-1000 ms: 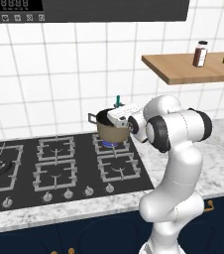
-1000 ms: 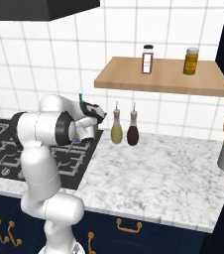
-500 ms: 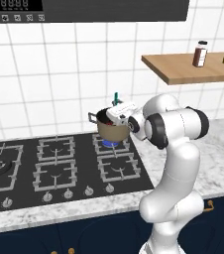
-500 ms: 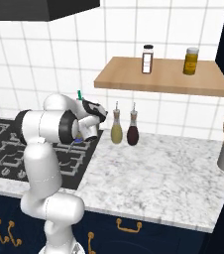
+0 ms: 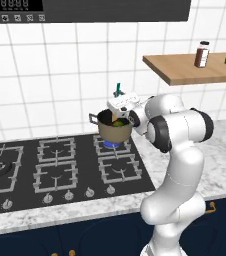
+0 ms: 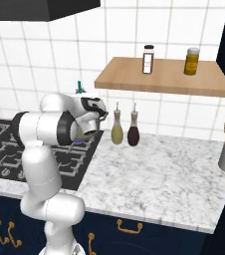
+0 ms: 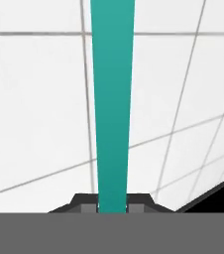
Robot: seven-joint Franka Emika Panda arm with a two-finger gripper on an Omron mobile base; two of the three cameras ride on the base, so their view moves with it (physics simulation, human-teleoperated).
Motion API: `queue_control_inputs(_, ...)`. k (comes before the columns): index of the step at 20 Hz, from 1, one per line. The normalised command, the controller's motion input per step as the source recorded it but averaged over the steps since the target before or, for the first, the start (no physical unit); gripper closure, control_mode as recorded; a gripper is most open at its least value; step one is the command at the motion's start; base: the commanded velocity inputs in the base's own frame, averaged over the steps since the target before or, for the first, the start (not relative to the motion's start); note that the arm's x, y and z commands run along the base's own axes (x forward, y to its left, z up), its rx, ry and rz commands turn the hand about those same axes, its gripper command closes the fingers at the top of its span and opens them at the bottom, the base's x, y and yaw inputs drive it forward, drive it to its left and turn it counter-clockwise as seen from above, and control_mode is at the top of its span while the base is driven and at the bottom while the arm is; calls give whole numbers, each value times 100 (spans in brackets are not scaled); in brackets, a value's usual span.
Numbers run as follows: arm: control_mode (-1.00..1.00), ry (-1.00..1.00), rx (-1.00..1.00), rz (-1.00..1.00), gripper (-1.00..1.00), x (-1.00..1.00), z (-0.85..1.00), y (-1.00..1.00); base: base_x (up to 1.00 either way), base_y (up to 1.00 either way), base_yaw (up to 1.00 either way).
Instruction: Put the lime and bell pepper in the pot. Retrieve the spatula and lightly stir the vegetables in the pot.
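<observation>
Currently the end effector point(image 7: 112, 206) is clamped on the spatula point(image 7: 112, 99), whose teal handle runs up the middle of the hand view. In the left base view, the pot point(image 5: 114, 131) sits mid-frame on the stove's point(image 5: 60, 170) rear right burner, something yellow-green inside.

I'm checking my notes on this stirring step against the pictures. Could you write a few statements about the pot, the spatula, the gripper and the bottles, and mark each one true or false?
1. The gripper is shut on the spatula. True.
2. The pot stands on the marble counter beside the bottles. False: it stands on a rear burner of the black hob.
3. The spatula's teal handle sticks up above the hand, over the pot. True.
4. The yellow-green bottle and the dark red-brown bottle stand on the wooden shelf. False: they stand on the counter below the shelf.
5. The pot is empty. False: something yellow-green shows inside it.
</observation>
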Motion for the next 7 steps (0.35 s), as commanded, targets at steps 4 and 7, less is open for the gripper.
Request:
queue_control_inputs(4, -100, -5, 2, 0, 100, 19, -52, 0, 0, 0, 0)
queue_control_inputs(7, -100, -8, 0, 0, 100, 20, -77, 1, 0, 0, 0)
